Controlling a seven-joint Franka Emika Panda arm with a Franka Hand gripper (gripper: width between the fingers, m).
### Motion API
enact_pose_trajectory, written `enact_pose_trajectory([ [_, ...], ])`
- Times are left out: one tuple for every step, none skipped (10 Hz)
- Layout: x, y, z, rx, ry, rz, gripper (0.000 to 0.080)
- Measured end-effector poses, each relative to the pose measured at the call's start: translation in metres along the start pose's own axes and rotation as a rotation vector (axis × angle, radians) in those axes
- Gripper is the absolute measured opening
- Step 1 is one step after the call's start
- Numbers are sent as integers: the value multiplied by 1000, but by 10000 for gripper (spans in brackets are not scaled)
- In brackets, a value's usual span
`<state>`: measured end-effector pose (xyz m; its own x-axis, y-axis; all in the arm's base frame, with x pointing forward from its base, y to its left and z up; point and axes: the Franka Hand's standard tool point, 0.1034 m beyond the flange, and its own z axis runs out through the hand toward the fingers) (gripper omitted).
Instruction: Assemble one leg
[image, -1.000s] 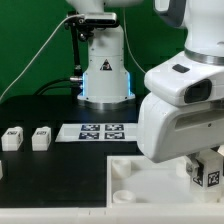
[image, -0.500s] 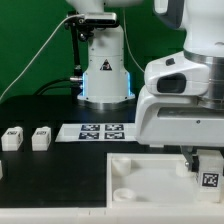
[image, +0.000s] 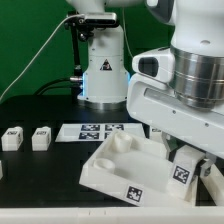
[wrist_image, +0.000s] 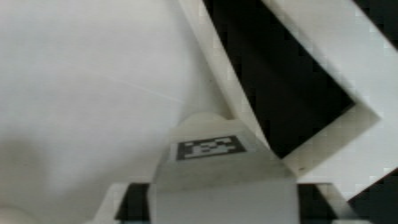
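Observation:
My gripper is shut on the leg, a small white post with a black-and-white tag on its side. It holds the leg at the exterior view's right, against the right end of the big white panel. The panel sits tilted and skewed, with round sockets on top and a tag on its front edge. In the wrist view the leg runs out from between my fingers onto the panel. Whether the leg's tip is in a socket is hidden.
Two more small white legs stand at the exterior view's left, and a third shows at the left edge. The marker board lies behind the panel. The robot base stands at the back.
The panel lay flat and square at the front; now it is tilted and turned, with its left end shifted. My gripper has moved slightly left with the leg.

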<state>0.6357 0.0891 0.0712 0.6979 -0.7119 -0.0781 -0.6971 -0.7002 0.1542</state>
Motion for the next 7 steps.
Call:
enact_pose_trajectory([
  [2,4,0,-18,12,48,304],
  [3,6,1,-25,14,50,307],
  [3,6,1,-24,13,50,307],
  [3,5,1,-24,13,49,487],
  [3,6,1,-24,13,50,594],
  [3,6,1,-24,13,50,594],
  [3,6,1,-24,13,50,642],
])
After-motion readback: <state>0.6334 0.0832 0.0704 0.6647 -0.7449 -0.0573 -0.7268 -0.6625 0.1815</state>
